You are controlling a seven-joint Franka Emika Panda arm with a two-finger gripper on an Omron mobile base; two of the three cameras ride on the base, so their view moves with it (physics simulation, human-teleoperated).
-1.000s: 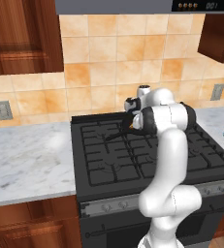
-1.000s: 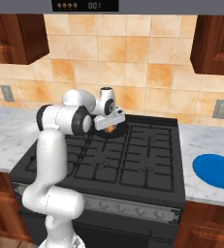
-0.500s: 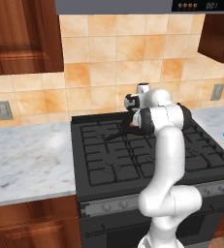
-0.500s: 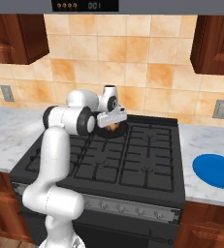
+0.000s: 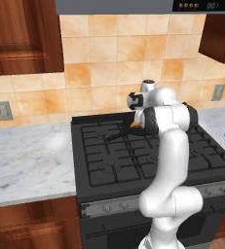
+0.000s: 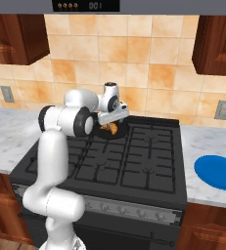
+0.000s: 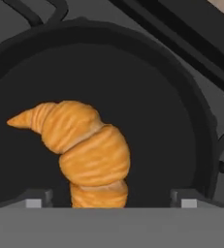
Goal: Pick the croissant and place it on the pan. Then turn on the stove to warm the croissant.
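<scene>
While the fingers [image 7: 108,203] stand spread apart, the ridged golden croissant [image 7: 79,150] lies in the round black pan [image 7: 181,97].

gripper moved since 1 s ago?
Yes. The gripper has moved up a little over the pan on the stove, with the croissant below its fingers.

Place: home kitchen, rendered.
Evidence: black gas stove [image 5: 133,155], marble counter [image 5: 26,155], wooden cabinets [image 5: 21,39], tiled backsplash [image 6: 148,63].
</scene>
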